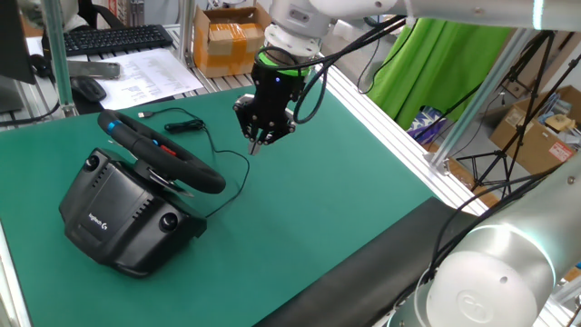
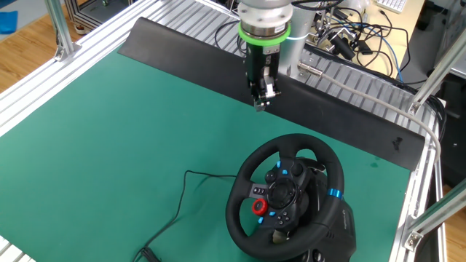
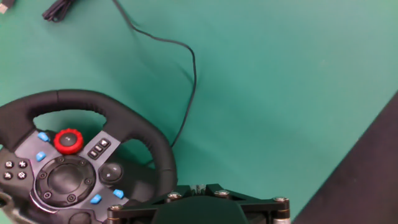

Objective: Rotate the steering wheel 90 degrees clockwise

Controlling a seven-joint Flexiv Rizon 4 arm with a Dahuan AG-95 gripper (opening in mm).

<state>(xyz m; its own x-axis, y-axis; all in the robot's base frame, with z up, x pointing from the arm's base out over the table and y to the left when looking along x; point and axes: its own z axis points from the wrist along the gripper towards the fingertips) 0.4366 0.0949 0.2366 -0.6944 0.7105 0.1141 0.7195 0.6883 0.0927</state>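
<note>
The steering wheel [image 1: 168,156] is a black round rim on a bulky black base [image 1: 113,213] at the left of the green mat. In the other fixed view the wheel [image 2: 251,175] shows its hub with a red knob and blue buttons, and a blue stripe [image 2: 333,193] at the rim's right side. My gripper [image 1: 258,142] hangs in the air to the right of the rim, apart from it, fingers together and empty. It also shows in the other fixed view [image 2: 261,102], above and beyond the wheel. In the hand view the wheel [image 3: 134,124] is at lower left.
A thin black cable [image 3: 189,74] runs across the mat from the wheel to a plug [image 1: 184,125]. A keyboard [image 1: 113,38], a mouse [image 1: 88,88] and papers lie beyond the mat. A black strip [image 2: 189,51] and an aluminium frame [image 2: 51,87] edge the table.
</note>
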